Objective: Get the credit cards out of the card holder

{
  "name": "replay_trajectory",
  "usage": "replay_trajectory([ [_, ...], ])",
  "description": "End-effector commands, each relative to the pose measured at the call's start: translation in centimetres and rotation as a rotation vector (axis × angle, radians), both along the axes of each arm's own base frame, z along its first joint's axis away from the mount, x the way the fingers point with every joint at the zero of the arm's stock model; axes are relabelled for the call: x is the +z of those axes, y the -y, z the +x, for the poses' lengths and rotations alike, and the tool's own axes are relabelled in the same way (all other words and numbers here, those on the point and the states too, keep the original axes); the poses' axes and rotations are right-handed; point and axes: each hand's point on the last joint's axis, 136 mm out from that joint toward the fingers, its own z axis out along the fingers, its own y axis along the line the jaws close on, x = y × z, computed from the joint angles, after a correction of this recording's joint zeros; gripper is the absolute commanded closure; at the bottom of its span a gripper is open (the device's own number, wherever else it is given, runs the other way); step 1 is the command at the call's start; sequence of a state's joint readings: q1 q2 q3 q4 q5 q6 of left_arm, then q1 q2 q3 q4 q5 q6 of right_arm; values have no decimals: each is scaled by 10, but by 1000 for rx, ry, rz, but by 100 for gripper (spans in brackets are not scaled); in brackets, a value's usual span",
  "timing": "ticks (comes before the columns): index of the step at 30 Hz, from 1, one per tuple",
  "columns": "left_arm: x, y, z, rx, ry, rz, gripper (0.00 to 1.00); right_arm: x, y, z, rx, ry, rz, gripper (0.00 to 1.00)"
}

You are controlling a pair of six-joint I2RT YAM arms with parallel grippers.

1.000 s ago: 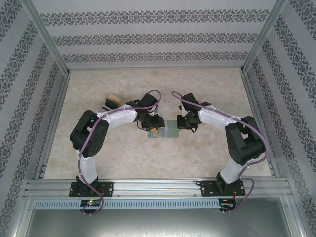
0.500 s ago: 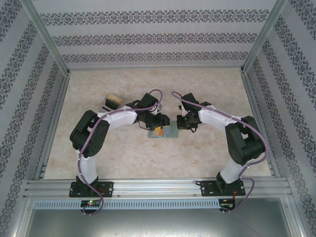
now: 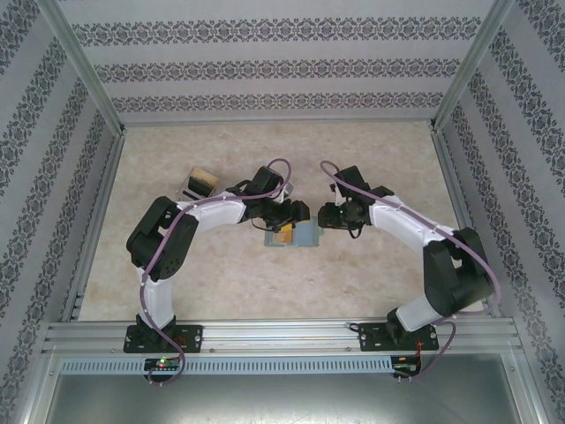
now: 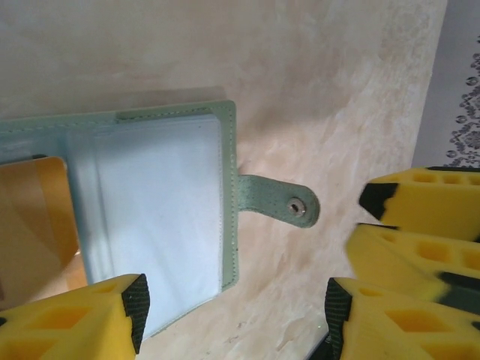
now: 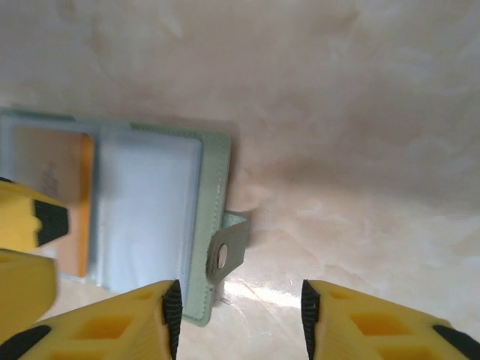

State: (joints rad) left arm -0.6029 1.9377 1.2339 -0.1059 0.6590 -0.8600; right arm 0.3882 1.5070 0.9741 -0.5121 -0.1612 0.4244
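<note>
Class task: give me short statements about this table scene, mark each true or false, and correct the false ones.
1. The wallet lies open on the table. True.
2. The right pincer grips the wallet's strap. False: its jaws stand open and the strap lies free.
3. An orange card shows inside the wallet. True.
4. The box stands on the wallet. False: it stands apart, on the table.
5. The left pincer is shut. False: it is open.
</note>
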Motion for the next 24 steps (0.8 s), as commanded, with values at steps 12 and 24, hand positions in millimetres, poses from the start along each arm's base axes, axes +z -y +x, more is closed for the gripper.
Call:
replay_trajectory([
  [12, 0, -87, 4, 173, 57, 237, 37, 31, -81, -9, 154, 0, 214, 43],
  [24, -15, -103, -4, 190, 23, 283, 58, -25, -116, 1, 35, -167, 263, 69],
])
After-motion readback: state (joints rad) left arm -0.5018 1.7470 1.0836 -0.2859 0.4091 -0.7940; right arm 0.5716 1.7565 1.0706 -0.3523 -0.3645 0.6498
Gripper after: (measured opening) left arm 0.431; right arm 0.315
